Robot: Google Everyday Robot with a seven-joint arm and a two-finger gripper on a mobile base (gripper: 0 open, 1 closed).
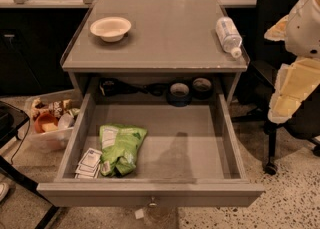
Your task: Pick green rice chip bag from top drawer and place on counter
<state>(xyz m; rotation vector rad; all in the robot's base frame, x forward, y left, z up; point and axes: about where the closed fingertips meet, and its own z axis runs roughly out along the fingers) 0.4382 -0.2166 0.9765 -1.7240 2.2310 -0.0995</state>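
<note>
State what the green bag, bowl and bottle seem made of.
Green rice chip bag: crumpled, shiny film, likely foil or plastic. Bowl: matte off-white, perhaps paper pulp. Bottle: see-through, likely clear plastic. Gripper: in view at right.

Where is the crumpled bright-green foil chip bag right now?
Camera view: the green bag lies front-left in the open grey top drawer, beside small white paper packets; the gripper is in view at right.

A white bowl (110, 27) sits well left of a clear water bottle (228, 35) lying on its side, with two tape rolls (179, 92) below, white paper packets (89, 163), a snack bin (49, 123) on the floor, and a black chair (278, 8).
</note>
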